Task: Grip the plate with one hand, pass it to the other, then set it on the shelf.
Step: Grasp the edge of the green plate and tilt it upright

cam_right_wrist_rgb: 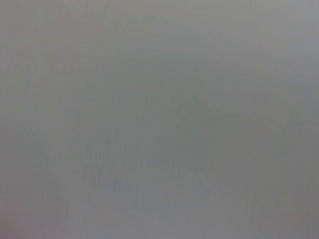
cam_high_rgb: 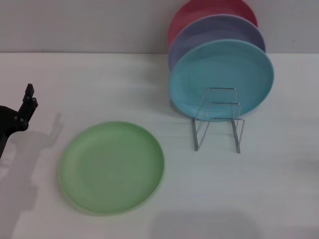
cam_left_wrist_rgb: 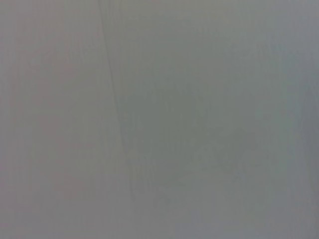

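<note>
Down in the lower left of the head view, the light green plate (cam_high_rgb: 112,167) lies flat on the white counter (cam_high_rgb: 259,189), face up, nothing touching it. Off at the left edge of the frame, a little higher up, the left pincer (cam_high_rgb: 27,107) pokes in, black, with its tip standing up above the counter and throwing a shadow across the surface beside it. It holds nothing and sits well apart from the green plate's rim; whether its fingers are spread or closed, I cannot tell from this angle. The right pincer does not show in the head view at all.

Moving up and to the right, the silver wire plate rack (cam_high_rgb: 218,122) stands on the counter right of centre, its near bent-wire loops bare. Just behind those loops, a turquoise plate (cam_high_rgb: 222,79) stands on edge in the rack, tilted back. Behind that comes a lavender plate (cam_high_rgb: 214,30), mostly covered, and farthest back a red plate (cam_high_rgb: 199,12) peeks over the top at the upper edge of the frame. The green plate is well apart from the rack, down and to the left of it.

Both wrist views give only a plain grey blur, with nothing in them to make out.
</note>
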Motion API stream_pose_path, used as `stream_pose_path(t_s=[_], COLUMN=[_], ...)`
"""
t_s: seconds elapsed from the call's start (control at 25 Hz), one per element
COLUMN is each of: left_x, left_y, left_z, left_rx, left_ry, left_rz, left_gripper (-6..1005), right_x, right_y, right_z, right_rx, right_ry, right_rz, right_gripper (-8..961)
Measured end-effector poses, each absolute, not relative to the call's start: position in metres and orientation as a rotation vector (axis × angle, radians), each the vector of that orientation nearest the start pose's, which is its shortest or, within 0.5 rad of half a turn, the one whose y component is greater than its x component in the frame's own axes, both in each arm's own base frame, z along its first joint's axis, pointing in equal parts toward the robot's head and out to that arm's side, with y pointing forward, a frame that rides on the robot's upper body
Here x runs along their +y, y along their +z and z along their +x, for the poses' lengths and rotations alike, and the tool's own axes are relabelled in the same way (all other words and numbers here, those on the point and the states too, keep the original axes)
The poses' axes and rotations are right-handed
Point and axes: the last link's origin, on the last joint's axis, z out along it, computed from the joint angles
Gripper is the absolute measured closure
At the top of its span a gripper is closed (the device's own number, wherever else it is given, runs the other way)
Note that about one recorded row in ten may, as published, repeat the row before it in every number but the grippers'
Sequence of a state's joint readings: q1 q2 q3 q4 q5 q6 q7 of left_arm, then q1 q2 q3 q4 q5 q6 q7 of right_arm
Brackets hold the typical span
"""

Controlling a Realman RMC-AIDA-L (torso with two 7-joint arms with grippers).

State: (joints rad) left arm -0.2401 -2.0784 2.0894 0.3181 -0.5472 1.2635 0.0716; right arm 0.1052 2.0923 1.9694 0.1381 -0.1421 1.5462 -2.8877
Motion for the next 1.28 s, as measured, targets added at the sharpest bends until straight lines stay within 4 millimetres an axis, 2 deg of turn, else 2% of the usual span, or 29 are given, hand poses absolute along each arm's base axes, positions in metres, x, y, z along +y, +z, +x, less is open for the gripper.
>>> stream_pose_path(t_s=[0.36, 0.56, 0.72, 0.96, 1.28], left_x=[0.285, 0.309, 0.329, 0.335, 0.338], left_y=[-0.02, -0.025, -0.009, 0.021, 0.032], left_z=[-0.321, -0.312, -0.285, -0.237, -0.21], left_rx=[-0.314, -0.389, -0.475, -0.577, -0.807], left_ry=[-0.657, -0.594, -0.52, -0.377, -0.143], left_rz=[-1.649, -1.734, -1.846, -1.892, -1.997], left_gripper=[213, 212, 211, 209, 207], right_x=[0.208, 0.211, 0.214, 0.217, 0.219], right_y=[0.058, 0.058, 0.057, 0.054, 0.051], right_z=[0.392, 0.391, 0.39, 0.391, 0.393], right_rx=[0.438, 0.437, 0.439, 0.453, 0.476], right_ry=[0.702, 0.707, 0.71, 0.707, 0.696], right_rz=[-1.255, -1.257, -1.261, -1.268, -1.275], right_gripper=[121, 121, 121, 121, 120])
